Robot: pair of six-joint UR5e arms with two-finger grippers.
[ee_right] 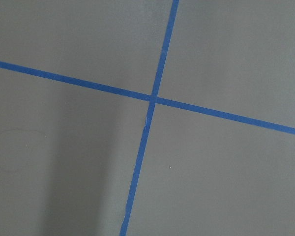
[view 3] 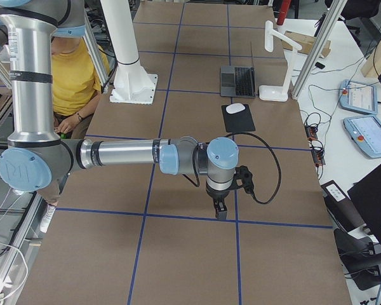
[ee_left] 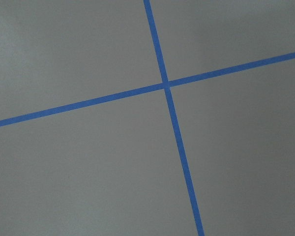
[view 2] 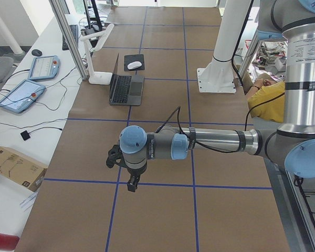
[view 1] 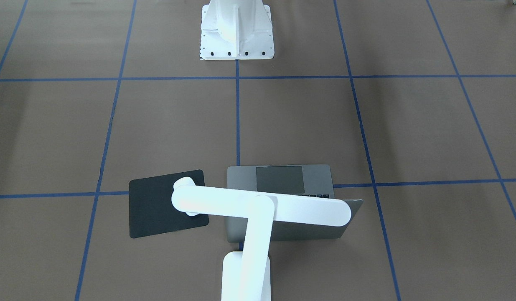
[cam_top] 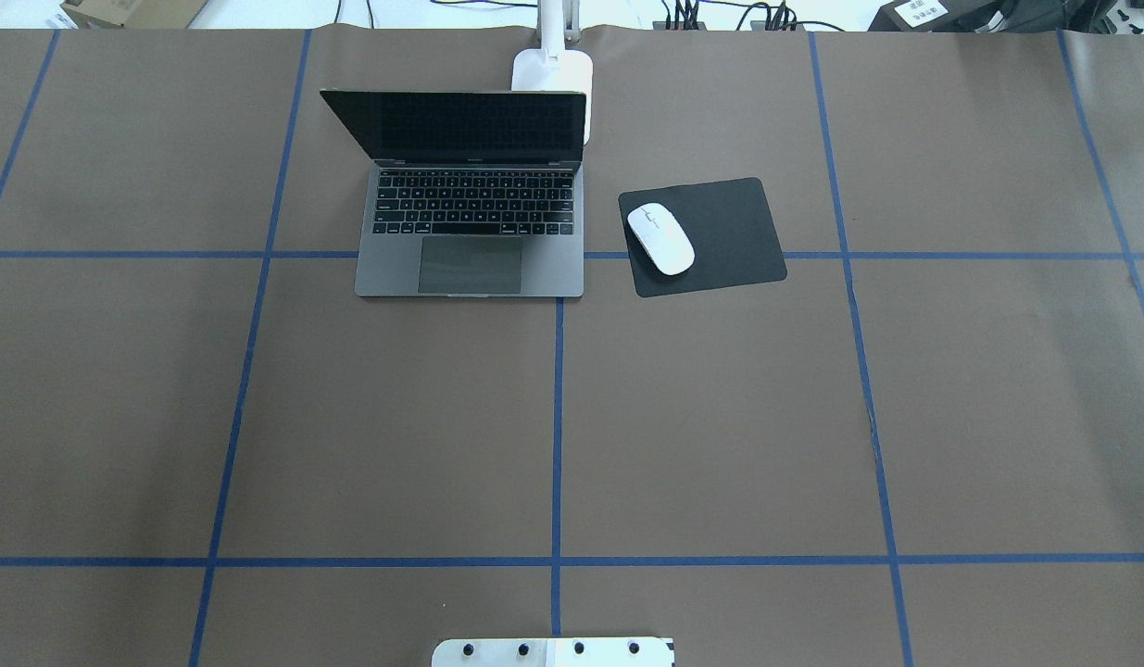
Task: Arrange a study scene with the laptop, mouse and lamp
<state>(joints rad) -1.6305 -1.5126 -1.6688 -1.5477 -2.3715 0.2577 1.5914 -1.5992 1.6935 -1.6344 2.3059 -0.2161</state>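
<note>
The grey laptop [cam_top: 470, 269] stands open at the far middle of the table, its screen upright; it also shows in the front view [view 1: 278, 179]. The white mouse [cam_top: 660, 238] lies on a black mat [cam_top: 729, 232] right of the laptop. The white lamp [view 1: 262, 207] stands behind the laptop, its base [cam_top: 553, 69] at the table's far edge and its bar head over the laptop and mat. My left gripper [view 2: 130, 185] and right gripper [view 3: 220, 213] hang over bare table near its two ends, far from these things. I cannot tell whether either is open or shut.
The white bolted pedestal [cam_top: 553, 651] stands at the near middle edge. Blue tape lines cross the brown paper [ee_left: 164, 86]. A side bench beyond the lamp holds teach pendants [view 2: 21, 94] and a cardboard box [view 2: 16, 167]. A person in yellow [view 3: 73, 76] sits behind the robot.
</note>
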